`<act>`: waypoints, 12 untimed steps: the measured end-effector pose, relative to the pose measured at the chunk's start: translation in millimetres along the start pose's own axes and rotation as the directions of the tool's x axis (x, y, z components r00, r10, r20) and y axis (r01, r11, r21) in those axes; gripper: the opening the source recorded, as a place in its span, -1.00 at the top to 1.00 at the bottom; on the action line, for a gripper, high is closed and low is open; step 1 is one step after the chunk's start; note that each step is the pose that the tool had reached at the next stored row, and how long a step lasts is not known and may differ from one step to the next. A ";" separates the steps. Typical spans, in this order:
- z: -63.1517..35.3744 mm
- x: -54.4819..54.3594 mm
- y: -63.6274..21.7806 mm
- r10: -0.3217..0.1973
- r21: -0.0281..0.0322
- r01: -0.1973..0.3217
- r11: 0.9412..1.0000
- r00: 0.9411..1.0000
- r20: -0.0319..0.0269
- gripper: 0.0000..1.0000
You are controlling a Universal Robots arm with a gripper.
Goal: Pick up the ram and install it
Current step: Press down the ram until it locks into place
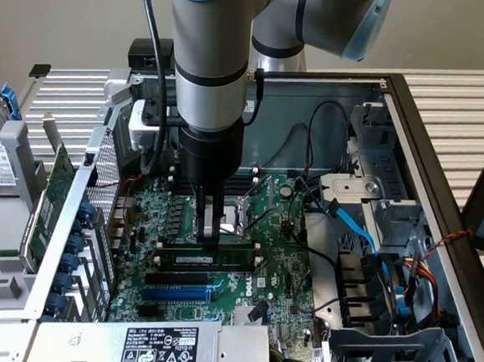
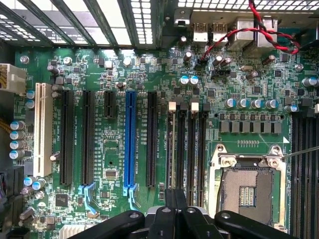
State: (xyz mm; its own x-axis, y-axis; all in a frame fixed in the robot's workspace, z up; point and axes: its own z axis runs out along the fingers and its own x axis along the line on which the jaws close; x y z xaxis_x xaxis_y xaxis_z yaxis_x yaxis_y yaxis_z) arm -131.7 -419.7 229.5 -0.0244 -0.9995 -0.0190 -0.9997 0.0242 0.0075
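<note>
Hidden and cut-off parts around the motherboard

In the exterior view the arm (image 1: 208, 61) is running off the top edge and covering the far part of the motherboard (image 1: 244, 257); the gripper (image 1: 207, 235) is hiding the middle of the ram (image 1: 232, 249) beneath it. The label (image 1: 159, 348) print is staying too small to read. In the wrist view the gripper (image 2: 175, 211) is being cut by the frame edge, masking the memory slots' (image 2: 187, 144) near ends.

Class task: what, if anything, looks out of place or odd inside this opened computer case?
The processor socket on the motherboard sits bare, with no chip or cooler over it. A red and black cable hangs loose across the rear ports. The fingers press shut onto a memory stick in its slot; nothing looks spilled or broken.
</note>
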 end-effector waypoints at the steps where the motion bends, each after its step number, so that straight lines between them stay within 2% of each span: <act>1: 0.0 0.0 0.0 0.000 0.000 0.000 1.000 1.000 0.000 0.80; 12: 0.5 1.4 0.0 -0.002 0.000 0.002 1.000 1.000 0.000 0.80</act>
State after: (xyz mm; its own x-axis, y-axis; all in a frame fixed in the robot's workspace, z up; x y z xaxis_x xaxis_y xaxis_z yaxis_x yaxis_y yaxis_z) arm -131.7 -421.1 229.0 -0.0221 -0.9996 -0.0187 -0.9997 0.0220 0.0076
